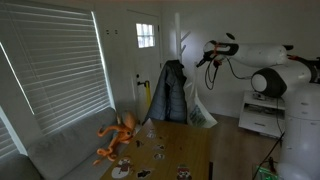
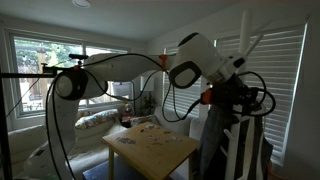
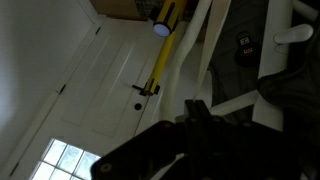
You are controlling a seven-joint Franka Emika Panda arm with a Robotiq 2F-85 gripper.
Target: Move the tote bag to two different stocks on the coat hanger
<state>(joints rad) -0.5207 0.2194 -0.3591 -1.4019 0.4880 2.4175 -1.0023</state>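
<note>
Pale off-white cloth tote bag (image 1: 202,110) hangs from the pincer near the tall white pole coat hanger (image 1: 181,45), beside a long dark jacket (image 1: 170,90). Black pincer (image 1: 205,57) is positioned near the upper pegs. It is together.

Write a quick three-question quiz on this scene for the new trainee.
1. True or false: the tote bag lies on the table.
2. What hangs right beside the bag? A) dark jacket B) umbrella C) hat
3. Fill in: the gripper is up near the ___ of the coat stand.

Key: 1 false, it hangs from the gripper; 2 A; 3 top.
</note>
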